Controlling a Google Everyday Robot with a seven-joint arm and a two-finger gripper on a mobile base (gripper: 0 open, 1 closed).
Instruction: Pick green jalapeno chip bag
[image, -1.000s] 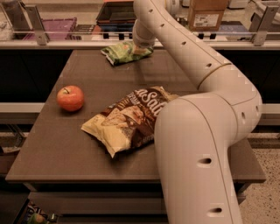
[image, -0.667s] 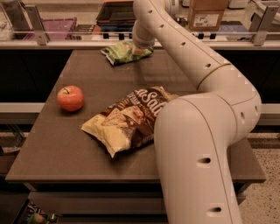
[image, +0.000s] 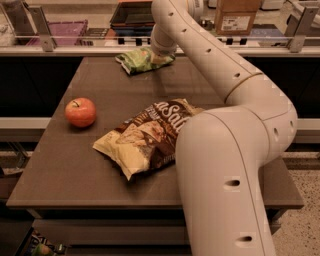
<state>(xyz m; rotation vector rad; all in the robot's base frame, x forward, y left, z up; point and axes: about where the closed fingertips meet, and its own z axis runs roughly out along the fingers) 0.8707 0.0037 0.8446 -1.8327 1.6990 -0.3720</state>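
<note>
A dark brown surface (image: 65, 165) carries a large brown-and-cream chip bag (image: 145, 142) near its middle. Left of that bag sits a red apple (image: 80, 112). Well beyond the bag, at the far edge, lies the green jalapeno chip bag (image: 134, 60), crinkled and flat. The claw (image: 159, 56) rests down against its right end; whether it is clenched or released cannot be told. The white arm (image: 235, 100) rises just right of the large bag. Farther back stand a cardboard box (image: 237, 15) and a purple bin (image: 57, 30).
</note>
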